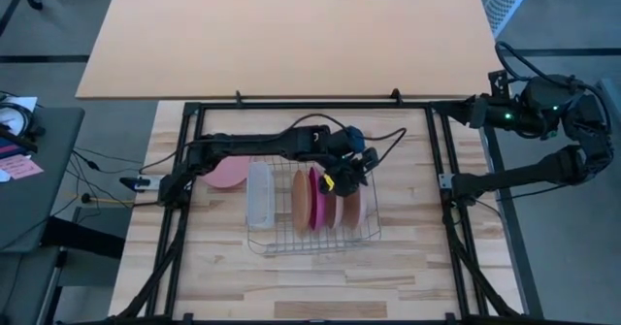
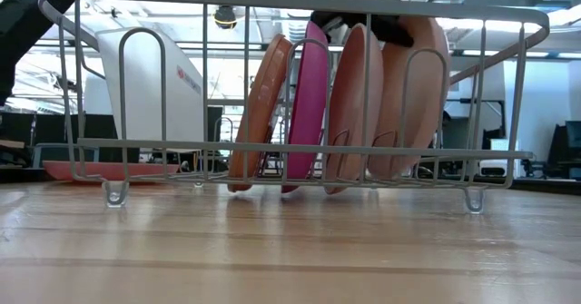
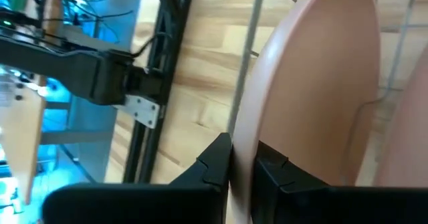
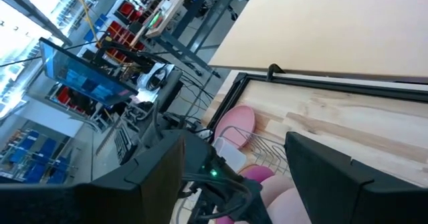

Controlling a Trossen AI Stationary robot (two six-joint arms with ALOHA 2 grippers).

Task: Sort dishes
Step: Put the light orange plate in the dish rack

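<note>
Seen from above, left to right: a pale pink plate (image 1: 227, 173) lying flat on the wooden table (image 1: 408, 267), just beside a translucent tray (image 1: 260, 195) at the left end of the wire rack (image 1: 312, 240); then four plates on edge in the rack, namely an orange-tan plate (image 1: 302, 201), a magenta plate (image 1: 314, 199), a salmon plate (image 1: 329, 209) and a pale peach plate (image 1: 351, 207).

Shown only at table height: all four upright between the rack's wires, lower edges down in the rack, slightly tilted.

Shown only at the left wrist: left gripper (image 3: 242, 165) over the rack, fingers (image 3: 215, 158) drawn close, one on each face of the pale peach plate's upper rim, pinching it.

Right gripper (image 4: 234, 158) parked well apart high over the table's right side, fingers spread, holding nothing.
</note>
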